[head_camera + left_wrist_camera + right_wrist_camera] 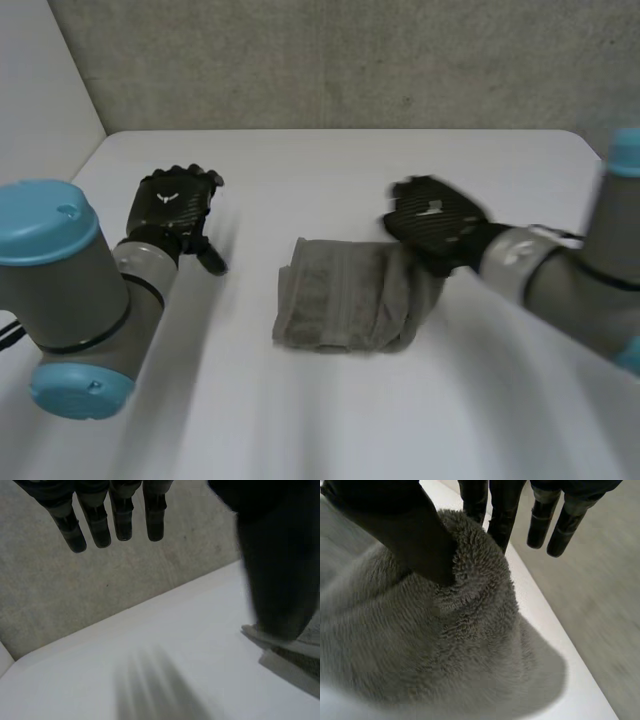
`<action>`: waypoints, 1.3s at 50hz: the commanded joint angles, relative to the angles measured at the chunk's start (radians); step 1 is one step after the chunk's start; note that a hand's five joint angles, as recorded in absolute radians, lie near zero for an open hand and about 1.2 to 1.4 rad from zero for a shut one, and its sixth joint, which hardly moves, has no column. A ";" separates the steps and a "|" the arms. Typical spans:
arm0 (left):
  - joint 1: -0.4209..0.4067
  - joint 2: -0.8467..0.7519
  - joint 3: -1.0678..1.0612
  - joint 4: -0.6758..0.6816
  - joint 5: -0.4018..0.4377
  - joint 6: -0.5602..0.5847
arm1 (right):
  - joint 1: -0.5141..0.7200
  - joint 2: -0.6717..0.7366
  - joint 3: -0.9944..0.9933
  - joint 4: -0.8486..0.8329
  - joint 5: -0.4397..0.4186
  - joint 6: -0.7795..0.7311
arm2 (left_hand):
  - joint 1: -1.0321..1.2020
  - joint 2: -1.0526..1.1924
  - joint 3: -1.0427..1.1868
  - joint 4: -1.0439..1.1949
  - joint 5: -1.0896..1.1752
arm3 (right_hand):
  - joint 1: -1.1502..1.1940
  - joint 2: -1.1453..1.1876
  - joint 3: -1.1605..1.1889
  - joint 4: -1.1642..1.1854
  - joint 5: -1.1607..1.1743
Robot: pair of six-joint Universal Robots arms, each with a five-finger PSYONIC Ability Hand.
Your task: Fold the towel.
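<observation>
1. Head view: the left arm (70,290) is closest to the camera, well left of the towel (340,295). The towel lies as a thick grey folded pad on the white table (320,430). The left hand (178,205) hovers well apart to the towel's left. The right hand (435,220) sits at the towel's far right corner, where the cloth lifts toward it.
2. Left wrist view: the left hand's fingers (100,525) hang straight and relaxed, holding nothing. A strip of towel (287,642) edge shows just past its thumb.
3. Right wrist view: the right hand's thumb (415,540) digs into the towel (445,650). A ridge of pile is bunched between the thumb and the nearest fingers, which looks like a pinch. The other fingers are straight, beyond the ridge.
4. Handling, as I judge it: the towel is plush, soft, light and limp. Its layers will likely sag or slide apart, so a corner or edge grip through every layer suits best.
5. Room: bare table surrounds the towel, widest on its near and left sides. The wall (330,60) closes off the table edge beyond the towel.
</observation>
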 commanded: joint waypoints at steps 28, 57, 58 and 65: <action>-0.033 -0.048 0.101 -0.009 0.025 -0.037 | 0.107 -0.073 0.131 -0.104 0.138 0.424 | -0.094 -0.050 -0.058 -0.066 -0.032 | -1.107 -1.076 -0.053 -0.076 -1.144; -0.139 -0.275 0.093 -0.028 0.231 -0.013 | 0.059 0.153 0.130 -0.196 0.176 0.838 | -0.082 -0.039 -0.058 -0.066 -0.021 | -1.107 -1.076 -0.053 -0.076 -1.144; -0.134 -0.275 0.090 -0.026 0.231 0.005 | 0.079 0.175 0.116 -0.196 0.207 0.832 | -0.085 -0.041 -0.058 -0.066 -0.024 | -1.107 -1.076 -0.053 -0.076 -1.144; -0.122 -0.275 0.075 -0.021 0.221 0.126 | 0.125 0.236 0.075 -0.199 0.336 0.741 | -0.091 -0.047 -0.058 -0.066 -0.029 | -1.107 -1.076 -0.053 -0.076 -1.144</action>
